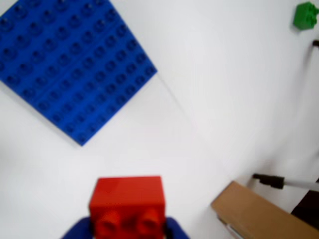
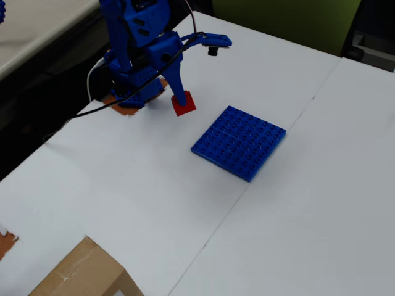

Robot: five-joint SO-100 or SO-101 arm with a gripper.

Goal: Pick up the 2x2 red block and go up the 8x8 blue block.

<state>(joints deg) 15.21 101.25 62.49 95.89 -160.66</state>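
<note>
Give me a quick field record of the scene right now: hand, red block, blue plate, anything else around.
hand: shut on the 2x2 red block
2x2 red block: held between the fingers, studs facing the wrist camera
8x8 blue block: flat on the white table, nothing on it
green brick: far corner of the wrist view
cardboard box: at the table's near edge in the overhead view

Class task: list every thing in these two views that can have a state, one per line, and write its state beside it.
2x2 red block: held between the fingers, apparently lifted off the table, not on the plate.
8x8 blue block: lying flat on the white table, nothing on its studs.
gripper: shut on the red block.
green brick: resting on the table, untouched.
cardboard box: at the table edge; open or closed cannot be told.
</note>
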